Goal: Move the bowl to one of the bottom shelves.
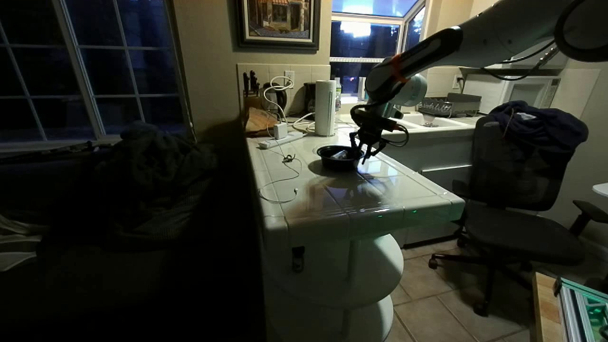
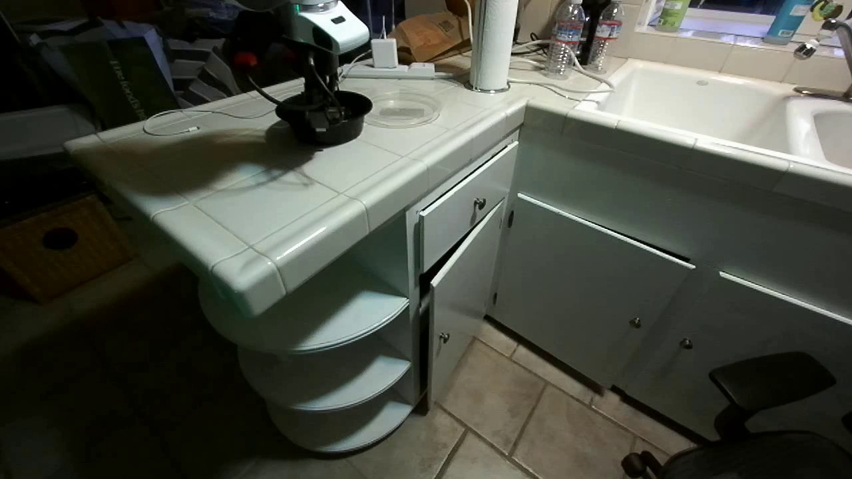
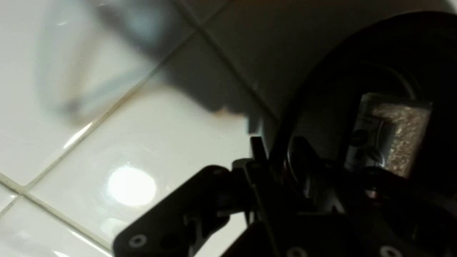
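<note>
The small black bowl is on the white tiled island top, also seen in an exterior view. A clear packet with tan contents lies in it. My gripper points down at the bowl's rim. In the wrist view, one fingertip is outside and one inside the bowl, close together with the rim between them; it looks to be still closing on the rim, though the picture is dark. The low white rounded shelves are at the island's end under the overhanging top; they show in part in an exterior view.
A clear round lid lies beside the bowl. A paper-towel roll and a power strip with cables stand behind. The tiled top's edge overhangs the shelves. A cabinet door beside them is ajar. An office chair stands nearby.
</note>
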